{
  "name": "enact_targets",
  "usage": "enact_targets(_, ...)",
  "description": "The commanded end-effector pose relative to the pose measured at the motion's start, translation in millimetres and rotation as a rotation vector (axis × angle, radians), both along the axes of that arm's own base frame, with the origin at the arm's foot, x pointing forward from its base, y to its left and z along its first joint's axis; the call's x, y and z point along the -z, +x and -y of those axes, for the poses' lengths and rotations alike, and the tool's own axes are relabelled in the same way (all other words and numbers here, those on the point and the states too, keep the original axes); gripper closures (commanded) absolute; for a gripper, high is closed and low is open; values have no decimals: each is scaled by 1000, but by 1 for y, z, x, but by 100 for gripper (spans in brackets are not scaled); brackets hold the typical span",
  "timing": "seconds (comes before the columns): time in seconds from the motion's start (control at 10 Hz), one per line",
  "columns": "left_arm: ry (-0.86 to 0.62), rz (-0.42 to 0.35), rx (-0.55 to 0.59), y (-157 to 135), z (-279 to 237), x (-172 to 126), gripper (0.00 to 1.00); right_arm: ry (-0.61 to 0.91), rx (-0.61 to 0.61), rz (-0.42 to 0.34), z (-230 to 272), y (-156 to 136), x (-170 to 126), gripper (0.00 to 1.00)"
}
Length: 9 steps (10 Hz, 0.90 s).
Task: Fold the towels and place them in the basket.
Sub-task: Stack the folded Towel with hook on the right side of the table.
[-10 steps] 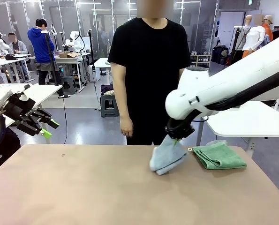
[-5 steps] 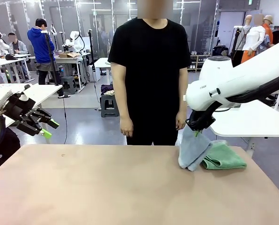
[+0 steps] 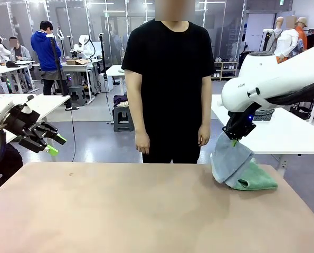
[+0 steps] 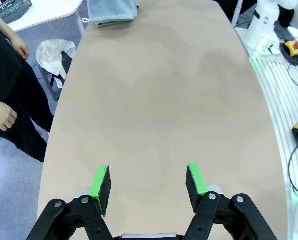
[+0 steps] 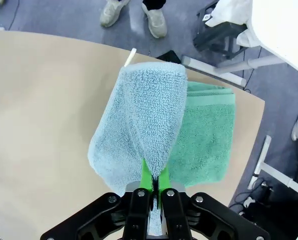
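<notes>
Blue towel (image 3: 230,161) moved rt onto green towel (image 3: 257,179) | rt hand (image 3: 234,138) pinching it | tan table (image 3: 120,211)

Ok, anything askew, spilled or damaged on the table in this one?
Nothing stands out. The right gripper is shut on the folded grey-blue towel, which hangs over the folded green towel lying at the table's far right. The left gripper hangs open off the left side.
</notes>
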<state>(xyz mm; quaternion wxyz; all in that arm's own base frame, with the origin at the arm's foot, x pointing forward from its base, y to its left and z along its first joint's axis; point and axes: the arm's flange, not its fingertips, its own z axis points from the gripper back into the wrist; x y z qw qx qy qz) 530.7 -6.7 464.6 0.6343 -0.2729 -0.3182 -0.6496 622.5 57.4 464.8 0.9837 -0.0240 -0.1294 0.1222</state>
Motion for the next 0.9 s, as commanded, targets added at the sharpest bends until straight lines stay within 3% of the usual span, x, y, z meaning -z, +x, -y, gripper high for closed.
enact_targets(0.0,2,4,-1,0,0,0,24,-3,-22,-39,10,6,-8,95)
enact_targets(0.3,2,4,-1,0,0,0,24,-17,-12,-56,17,18,-2,95)
enact_targets(0.4,2,4,-1,0,0,0,24,-10,4,-45,9,3,-5,95)
enact_targets(0.8,2,4,-1,0,0,0,24,-10,4,-45,9,3,-5,95)
